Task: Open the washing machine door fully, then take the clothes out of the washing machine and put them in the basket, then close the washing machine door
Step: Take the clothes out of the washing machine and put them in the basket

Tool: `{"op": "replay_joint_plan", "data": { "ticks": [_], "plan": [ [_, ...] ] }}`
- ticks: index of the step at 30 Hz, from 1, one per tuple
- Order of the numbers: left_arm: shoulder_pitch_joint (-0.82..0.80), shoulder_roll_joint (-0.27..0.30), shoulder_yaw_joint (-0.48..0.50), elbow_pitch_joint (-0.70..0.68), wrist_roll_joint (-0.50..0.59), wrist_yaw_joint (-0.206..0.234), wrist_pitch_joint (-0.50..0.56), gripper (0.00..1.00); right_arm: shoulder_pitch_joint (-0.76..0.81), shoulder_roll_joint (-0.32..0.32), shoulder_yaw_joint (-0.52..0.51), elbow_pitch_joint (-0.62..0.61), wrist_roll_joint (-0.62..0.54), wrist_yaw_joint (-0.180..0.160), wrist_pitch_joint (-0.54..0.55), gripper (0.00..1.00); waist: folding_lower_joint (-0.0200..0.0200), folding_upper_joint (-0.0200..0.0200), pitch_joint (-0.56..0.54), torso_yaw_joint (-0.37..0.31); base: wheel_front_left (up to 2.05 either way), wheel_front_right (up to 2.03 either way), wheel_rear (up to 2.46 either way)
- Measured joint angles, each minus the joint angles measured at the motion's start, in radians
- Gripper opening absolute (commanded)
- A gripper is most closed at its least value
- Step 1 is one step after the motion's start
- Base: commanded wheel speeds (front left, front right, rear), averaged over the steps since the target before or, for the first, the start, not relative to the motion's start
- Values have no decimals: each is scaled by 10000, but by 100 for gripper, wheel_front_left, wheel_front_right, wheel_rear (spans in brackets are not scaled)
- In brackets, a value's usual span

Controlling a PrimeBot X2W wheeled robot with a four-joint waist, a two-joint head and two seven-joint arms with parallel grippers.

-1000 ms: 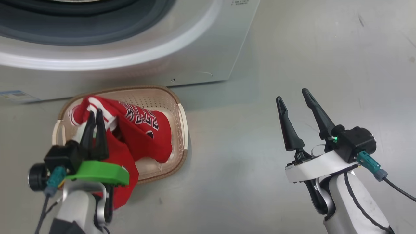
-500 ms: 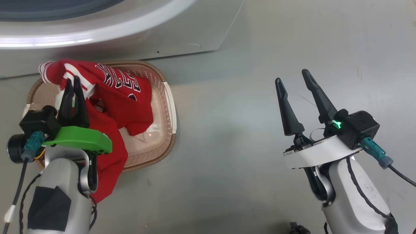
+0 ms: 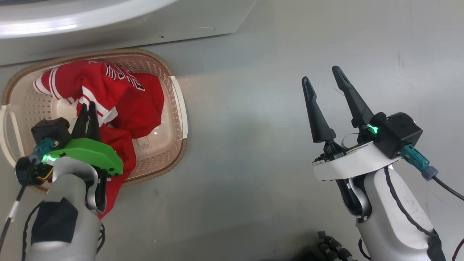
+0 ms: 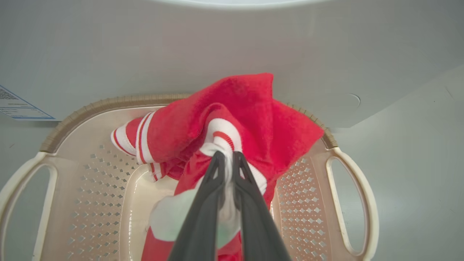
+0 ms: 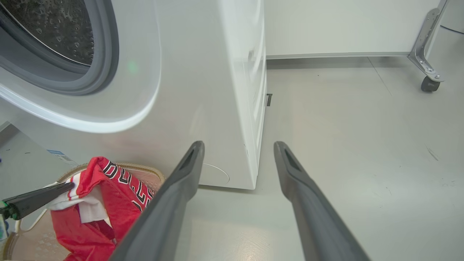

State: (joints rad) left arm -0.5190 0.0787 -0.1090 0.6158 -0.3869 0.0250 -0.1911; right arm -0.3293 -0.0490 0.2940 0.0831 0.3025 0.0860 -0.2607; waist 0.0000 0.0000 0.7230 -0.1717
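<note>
The robot's left gripper (image 3: 88, 108) points forward and down. Its two dark fingers are pinched almost together on a fold of the clothes (image 3: 119, 98), and the pale left forearm (image 3: 63, 217) slants up behind it. The right gripper (image 3: 320, 74) holds nothing, its fingers spread wide apart above the white right forearm (image 3: 395, 214).

Black block lettering (image 5: 127, 179) edged in white is running across the red clothes (image 5: 98, 214); from the right wrist it is reading roughly "ULL" (both ends are folding out of sight). A small blue-edged label (image 4: 20, 108) is sitting low on the washing machine (image 4: 232, 43), far left of the basket (image 3: 180, 105), its print too fine to read. A white tag (image 3: 144, 144) is lying on the basket floor, near right, equally unreadable.
</note>
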Motion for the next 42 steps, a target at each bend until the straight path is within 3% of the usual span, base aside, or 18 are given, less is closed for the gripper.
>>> {"op": "replay_joint_plan", "data": {
  "ticks": [23,24,26,27,28,42],
  "plan": [
    [-1885,174,374,2604,-376,-194,677,0,-529,0,119,94,127,12,0,100,0,0,752,-337,0,0,0],
    [-1938,173,374,2690,-378,-219,675,10,-530,0,115,102,128,12,0,100,0,0,747,-336,0,0,0],
    [-2011,161,343,2847,-387,-276,633,49,-531,0,77,159,127,12,0,100,0,0,713,-323,0,0,0],
    [-2024,142,330,2907,-387,-311,573,91,-531,0,58,194,127,12,0,100,0,0,681,-309,0,0,0],
    [-2035,123,305,2963,-387,-313,514,100,-531,-2,54,213,127,12,0,100,0,0,644,-293,0,0,0],
    [-2004,-69,-73,3206,-209,-838,-510,100,-502,-2,-485,619,-144,12,0,100,0,0,-330,114,0,0,0]
  ]
}}
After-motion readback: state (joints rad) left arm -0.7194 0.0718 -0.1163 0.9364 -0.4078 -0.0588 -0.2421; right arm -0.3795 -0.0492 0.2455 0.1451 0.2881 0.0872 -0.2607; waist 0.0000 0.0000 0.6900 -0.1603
